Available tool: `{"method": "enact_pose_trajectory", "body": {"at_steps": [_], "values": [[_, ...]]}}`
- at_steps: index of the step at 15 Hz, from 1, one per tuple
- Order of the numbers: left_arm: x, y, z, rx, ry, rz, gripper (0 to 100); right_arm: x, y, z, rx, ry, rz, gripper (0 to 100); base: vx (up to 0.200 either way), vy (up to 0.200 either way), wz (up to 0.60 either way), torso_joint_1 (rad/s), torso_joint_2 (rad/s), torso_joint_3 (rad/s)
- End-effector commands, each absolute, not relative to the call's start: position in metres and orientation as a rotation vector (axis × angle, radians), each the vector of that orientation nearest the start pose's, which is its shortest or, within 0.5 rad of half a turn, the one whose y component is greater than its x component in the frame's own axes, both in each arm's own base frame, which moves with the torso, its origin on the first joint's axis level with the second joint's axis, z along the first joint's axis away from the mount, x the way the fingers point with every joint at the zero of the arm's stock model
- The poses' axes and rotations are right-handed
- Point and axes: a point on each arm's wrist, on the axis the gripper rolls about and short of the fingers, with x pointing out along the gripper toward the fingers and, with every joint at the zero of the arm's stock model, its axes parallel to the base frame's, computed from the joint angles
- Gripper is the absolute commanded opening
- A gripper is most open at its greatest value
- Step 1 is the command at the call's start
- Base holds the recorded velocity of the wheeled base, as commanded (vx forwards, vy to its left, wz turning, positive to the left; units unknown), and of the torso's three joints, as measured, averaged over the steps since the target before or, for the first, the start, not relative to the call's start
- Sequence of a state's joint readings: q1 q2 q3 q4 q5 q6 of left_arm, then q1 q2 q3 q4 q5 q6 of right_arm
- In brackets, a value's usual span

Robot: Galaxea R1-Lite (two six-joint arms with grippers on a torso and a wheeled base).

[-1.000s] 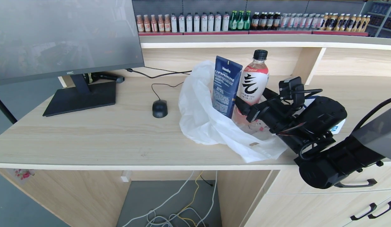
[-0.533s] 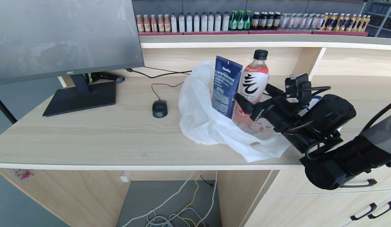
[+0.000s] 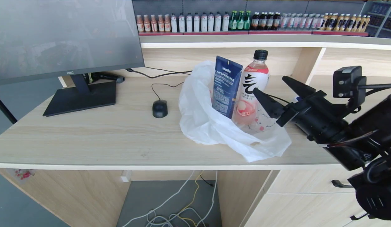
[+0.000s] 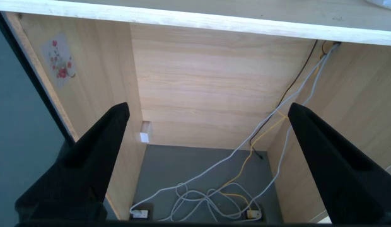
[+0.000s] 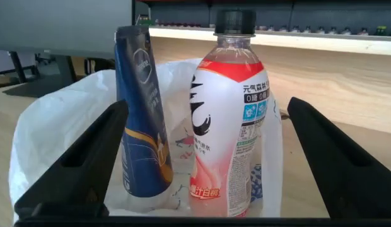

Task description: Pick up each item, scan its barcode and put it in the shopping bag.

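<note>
Counter (image 3: pixel 88 132) holds the bottle (image 3: pixel 253 91) just ahead of the right claw (image 3: pixel 268 83).

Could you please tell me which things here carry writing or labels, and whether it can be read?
Blue tube: white lettering near its top; fine print below too small to read.
Bottle: big black brush mark on its label; small print blurred.
Monitor: small logo on the lower bezel, too small.
Shelf bottles: labels too small to read.
</note>
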State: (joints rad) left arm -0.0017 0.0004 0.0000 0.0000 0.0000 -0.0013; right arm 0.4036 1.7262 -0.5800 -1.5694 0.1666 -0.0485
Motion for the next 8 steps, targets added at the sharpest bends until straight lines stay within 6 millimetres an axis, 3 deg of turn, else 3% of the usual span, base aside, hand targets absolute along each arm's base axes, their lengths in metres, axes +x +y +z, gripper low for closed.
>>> {"method": "enact_pose_trajectory", "body": {"at_steps": [1,4,6,8], "values": [[-0.023,0.000,0.075,-0.002,0.000,-0.002,100,0.153,0.078,0.235,0.036,-0.564,0.588,100,0.000,0.000,0.00,0.000,0.00,0.000],[-0.023,0.000,0.075,-0.002,0.000,-0.002,100,0.071,0.039,0.215,0.101,-0.633,0.606,100,0.000,0.000,0.00,0.000,0.00,0.000],[-0.023,0.000,0.075,-0.002,0.000,-0.002,100,0.043,0.025,0.206,0.113,-0.645,0.572,100,0.000,0.000,0.00,0.000,0.00,0.000],[-0.023,0.000,0.075,-0.002,0.000,-0.002,100,0.029,0.017,0.201,0.133,-0.651,0.526,100,0.000,0.000,0.00,0.000,0.00,0.000]]}}
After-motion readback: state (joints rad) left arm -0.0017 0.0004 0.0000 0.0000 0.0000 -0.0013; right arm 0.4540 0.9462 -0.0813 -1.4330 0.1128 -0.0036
